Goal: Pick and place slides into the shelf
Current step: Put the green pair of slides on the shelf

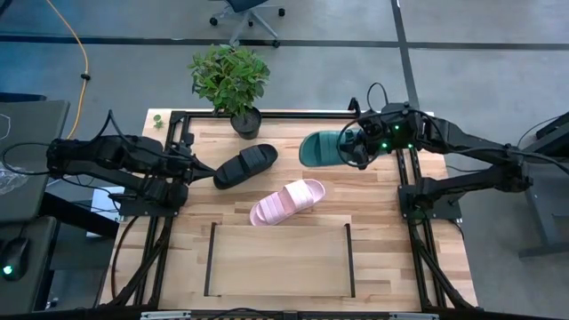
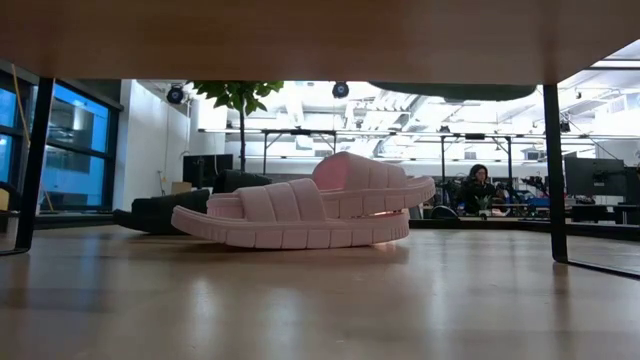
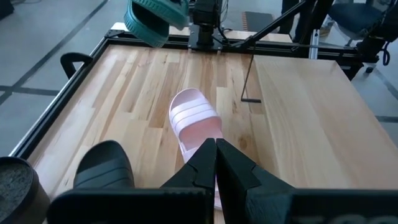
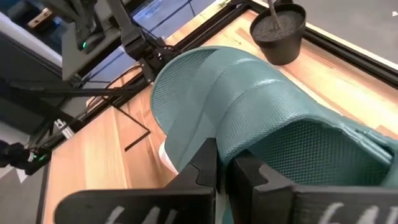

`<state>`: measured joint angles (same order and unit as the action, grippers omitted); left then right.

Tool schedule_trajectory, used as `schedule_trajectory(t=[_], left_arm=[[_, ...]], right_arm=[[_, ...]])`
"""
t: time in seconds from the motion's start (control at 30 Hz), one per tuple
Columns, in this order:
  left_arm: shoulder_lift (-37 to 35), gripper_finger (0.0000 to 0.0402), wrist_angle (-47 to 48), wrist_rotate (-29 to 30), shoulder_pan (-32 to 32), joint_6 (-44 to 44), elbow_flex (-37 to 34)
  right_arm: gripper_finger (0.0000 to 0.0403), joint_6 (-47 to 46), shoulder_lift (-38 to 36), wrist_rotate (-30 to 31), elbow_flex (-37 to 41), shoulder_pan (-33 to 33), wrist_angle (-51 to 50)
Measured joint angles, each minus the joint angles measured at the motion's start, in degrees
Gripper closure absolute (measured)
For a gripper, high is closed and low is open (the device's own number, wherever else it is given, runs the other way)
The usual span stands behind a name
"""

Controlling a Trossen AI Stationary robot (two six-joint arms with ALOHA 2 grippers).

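Observation:
My right gripper (image 1: 354, 148) is shut on the teal-green slide (image 1: 324, 148), which it holds above the table's far right part. The slide shows raised in the left wrist view (image 3: 151, 18) and as a dark underside in the low view (image 2: 470, 91). The pink slide (image 1: 286, 201) lies sole-down at mid-table. The black slide (image 1: 245, 165) lies sole-down to its far left. My left gripper (image 1: 197, 169) is shut and hovers just left of the black slide's near end, touching nothing. The shelf (image 1: 280, 260), a light-wood panel between black rails, sits at the near edge. My right gripper pinches the teal-green slide between its two fingers at the slide's right end (image 4: 214, 134), beside the ribbed strap (image 4: 292, 118). The fingers come slanting down from the table's right side. The slide is lifted clear of the table and stretches toward the table's left.
A potted plant (image 1: 231, 76) stands at the far edge behind the black slide. A black outer frame (image 1: 404, 191) rims the table. Bare wood lies between the pink slide and the shelf. A person sits in the room behind (image 2: 478, 186).

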<state>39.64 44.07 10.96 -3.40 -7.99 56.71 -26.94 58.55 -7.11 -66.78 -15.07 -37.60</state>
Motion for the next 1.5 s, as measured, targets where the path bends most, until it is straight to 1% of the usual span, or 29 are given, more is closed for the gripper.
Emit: schedule_trajectory(t=[0.13,0.27,0.43,0.53,0.87,1.17,1.33,1.5], left_arm=[[0.0,0.0401,0.03,0.0,0.01,0.03,0.01],[0.02,0.0401,0.09,0.0,0.01,0.05,0.0],[0.0,0.0401,1.25,0.0,0.02,0.07,0.0],[0.0,0.0401,1.41,0.0,0.01,0.07,0.0],[0.0,0.0401,3.51,0.02,0.02,0.24,0.0],[0.0,0.0401,4.14,0.64,0.0,0.22,0.0],[0.0,0.0401,4.14,0.68,0.01,0.2,0.0],[0.0,0.0401,4.14,0.68,0.01,0.2,0.0]], right_arm=[[0.0403,1.33,0.48,0.49,-2.08,0.15,-2.73],[0.0403,5.06,2.68,2.42,-8.66,0.15,-8.21],[0.0403,10.24,6.4,2.97,-16.41,0.12,-14.96],[0.0403,12.81,8.68,1.73,-20.36,0.13,-17.88],[0.0403,22.24,16.93,-5.47,-31.08,0.48,-28.85],[0.0403,30.16,24.69,-5.53,-40.3,5.71,-37.65],[0.0403,31.83,26.91,-5.62,-42.59,8.97,-38.07],[0.0403,31.93,27.45,-6.44,-42.82,12.41,-38.19]])
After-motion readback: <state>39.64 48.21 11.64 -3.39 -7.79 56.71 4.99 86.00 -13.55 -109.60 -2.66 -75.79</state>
